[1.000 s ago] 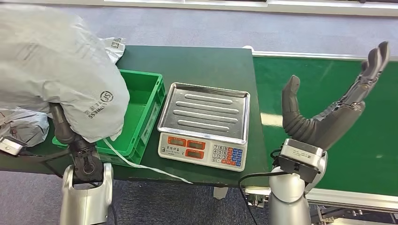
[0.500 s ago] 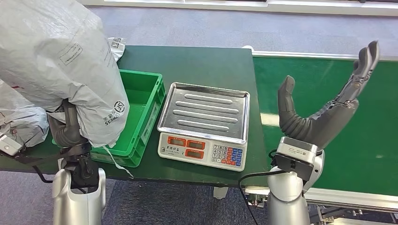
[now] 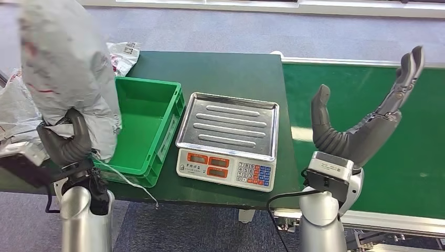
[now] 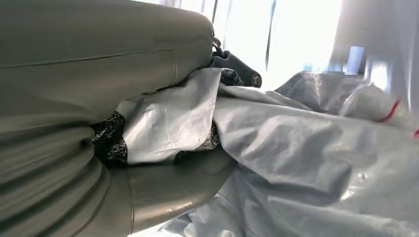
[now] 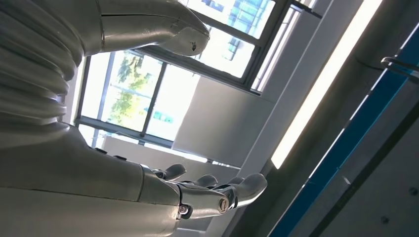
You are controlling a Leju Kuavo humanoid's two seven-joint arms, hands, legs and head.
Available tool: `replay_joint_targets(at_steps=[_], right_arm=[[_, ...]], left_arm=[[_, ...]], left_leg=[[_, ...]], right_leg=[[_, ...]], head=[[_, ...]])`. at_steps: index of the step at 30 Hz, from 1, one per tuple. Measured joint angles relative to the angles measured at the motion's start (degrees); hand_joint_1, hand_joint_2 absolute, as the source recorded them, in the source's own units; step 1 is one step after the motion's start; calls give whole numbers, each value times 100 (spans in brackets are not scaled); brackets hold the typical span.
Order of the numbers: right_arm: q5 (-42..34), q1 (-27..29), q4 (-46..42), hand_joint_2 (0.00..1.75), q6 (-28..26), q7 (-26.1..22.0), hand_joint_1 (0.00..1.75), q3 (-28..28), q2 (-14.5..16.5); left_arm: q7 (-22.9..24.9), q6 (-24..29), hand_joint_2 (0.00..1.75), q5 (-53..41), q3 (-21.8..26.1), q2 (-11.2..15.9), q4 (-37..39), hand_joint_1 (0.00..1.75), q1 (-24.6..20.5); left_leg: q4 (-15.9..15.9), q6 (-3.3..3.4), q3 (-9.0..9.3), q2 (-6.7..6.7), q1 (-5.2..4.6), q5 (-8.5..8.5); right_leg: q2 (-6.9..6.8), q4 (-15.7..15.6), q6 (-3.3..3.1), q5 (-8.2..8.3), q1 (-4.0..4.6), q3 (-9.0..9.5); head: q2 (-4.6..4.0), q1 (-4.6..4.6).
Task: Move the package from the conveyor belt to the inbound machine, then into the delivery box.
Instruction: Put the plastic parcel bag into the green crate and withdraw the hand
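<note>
One grey package (image 3: 68,79), gripped in the left hand (image 3: 65,142), has swung from above the green delivery box (image 3: 144,126) toward its left edge, so dropping it in remains undone; right hand (image 3: 362,123) hovers open, unchanged.

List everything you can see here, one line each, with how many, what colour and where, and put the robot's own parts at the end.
package: one, grey, held up above the left end of the table.
crate: one, green, on the table left of the scale, nothing visible inside.
scale: one, steel tray over a keypad front, mid-table, tray bare.
table: one, dark green top.
conveyor belt: one, green, right of the table.
other bags: several, grey and white, at the table's left end and behind the crate.
loose strip: one, white, trailing over the table's front edge.
left hand: one, dark grey, holds the package.
right hand: one, dark grey, fingers spread, raised over the belt.
</note>
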Motion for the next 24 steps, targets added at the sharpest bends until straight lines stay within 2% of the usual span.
replay_joint_targets(at_steps=[2, 5, 9, 11, 13, 16, 18, 24], right_arm=[[28, 0, -2, 175, 0, 19, 0, -2, 0], [48, 1, -10, 175, -1, 53, 0, -3, 0], [121, 3, -33, 175, -1, 166, 0, -3, 0], [145, 4, -43, 175, -1, 192, 0, -3, 0], [157, 5, -49, 175, -1, 214, 0, -3, 0], [179, 5, -51, 175, -1, 278, 0, -1, 0], [188, 5, -51, 175, -2, 296, 0, -1, 0], [177, 5, -54, 175, -2, 303, 0, -1, 0]], left_arm=[[-1, 622, 175, -1003, -10, -2, 28, 175, -44], [56, 937, 175, -1381, -33, -3, 86, 175, -89], [528, 2356, 175, -3192, -61, 2, 334, 175, -209], [681, 2760, 175, -3834, -61, 6, 462, 175, -250], [892, 2916, 175, -4272, -58, 6, 549, 175, -281], [1497, 3143, 175, -5802, -1, 7, 672, 175, -372], [1722, 3202, 175, -6624, 55, 10, 737, 175, -421], [2387, 3248, 175, -7665, 136, 61, 870, 175, -502]], left_leg=[[0, 0, 0, -1, 0, 0], [0, 0, 1, 3, 0, 0], [0, 0, 1, 3, 0, 0], [0, 0, 2, 3, -1, 0], [0, 0, 2, 5, -1, 0], [0, 0, 1, 3, -1, 0], [0, 0, 1, 2, 0, 0], [0, 0, 1, 3, 0, 0]], right_leg=[[0, 0, 0, 0, 0, 1], [1, 0, 0, 0, 0, 0], [1, 0, 0, 1, 0, 1], [1, 0, 0, 1, 0, 2], [2, 0, 0, 1, 0, 1], [1, 0, 0, 1, 0, 2], [1, 0, 0, 1, 0, 3], [1, 0, 0, 1, 0, 3]], head=[[0, 0], [0, 0], [0, 1], [0, 1], [0, 1], [0, 0], [0, 1], [0, 1]])
